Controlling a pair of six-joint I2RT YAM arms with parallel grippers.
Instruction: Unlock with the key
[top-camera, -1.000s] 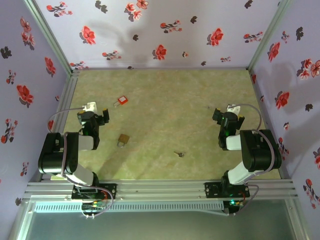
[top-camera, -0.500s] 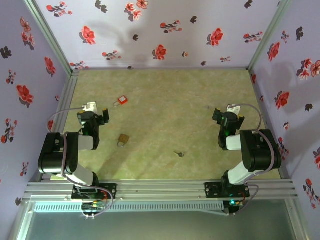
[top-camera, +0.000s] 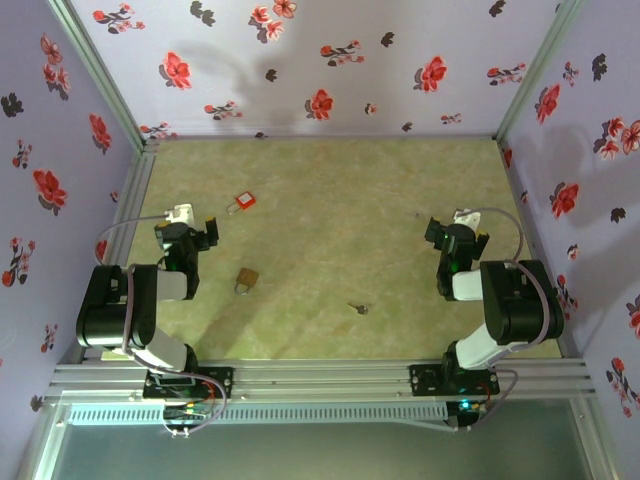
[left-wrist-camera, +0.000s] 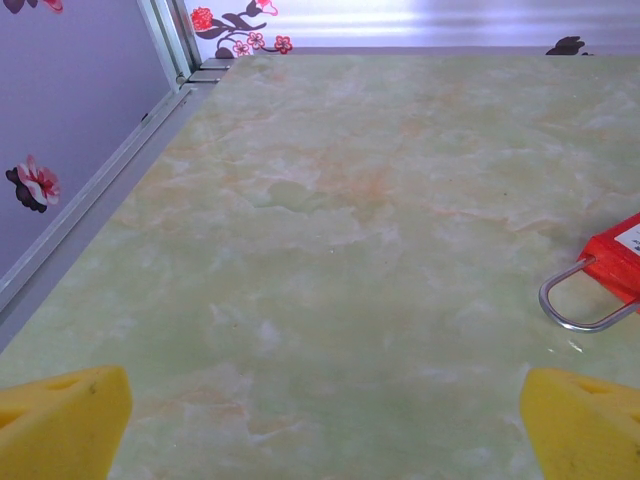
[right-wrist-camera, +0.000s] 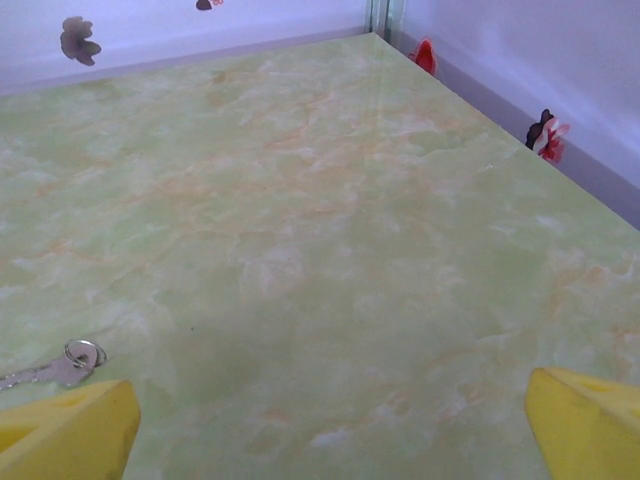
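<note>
Both grippers stood wide open and empty, the left gripper (top-camera: 207, 232) low over the table's left side and the right gripper (top-camera: 436, 232) over its right. The key (top-camera: 358, 308) lay on the table (top-camera: 330, 170) between the arms, toward the near edge and well apart from both. The brass padlock (top-camera: 246, 280) lay left of it, with the red padlock (top-camera: 244, 203) farther back. A silvery ringed key (right-wrist-camera: 55, 368) lay well apart from the right gripper's yellow pad (right-wrist-camera: 60, 430).

A smooth, faintly glossy marbled finish is shown by the table (left-wrist-camera: 300, 250), polished metal by the red padlock's (left-wrist-camera: 622, 252) shackle (left-wrist-camera: 570, 318), and matt yellow foam by the finger pads (left-wrist-camera: 60, 420).
</note>
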